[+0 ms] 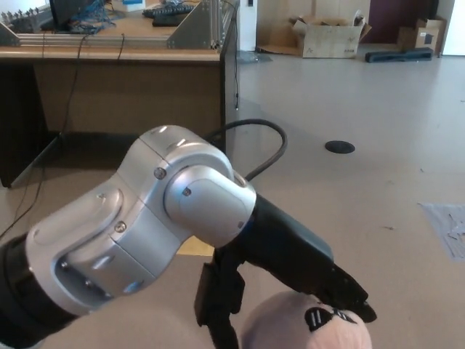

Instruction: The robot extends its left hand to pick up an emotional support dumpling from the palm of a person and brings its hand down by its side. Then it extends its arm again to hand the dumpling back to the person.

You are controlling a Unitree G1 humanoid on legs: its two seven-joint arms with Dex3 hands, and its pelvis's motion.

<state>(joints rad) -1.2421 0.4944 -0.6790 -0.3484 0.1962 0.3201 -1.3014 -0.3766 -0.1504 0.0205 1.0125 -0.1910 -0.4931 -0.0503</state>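
A pale pink plush dumpling [290, 327] with a black printed face sits at the bottom edge of the head view; whatever it rests on is cut off by the frame. My left hand [290, 265] reaches out from the silver wrist over the dumpling. Its black fingers [345, 294] lie across the dumpling's top and cover part of the face. The thumb [216, 302] hangs down the dumpling's left side. The hand is still spread wide, with the dumpling between thumb and fingers. No person's palm shows. My right hand is out of view.
A wooden desk [109, 54] with cables and metal frames stands at the back left. Cardboard boxes [327, 36] sit by the far wall. A round floor socket [340, 147] and a sheet of paper [450, 229] lie on the floor to the right.
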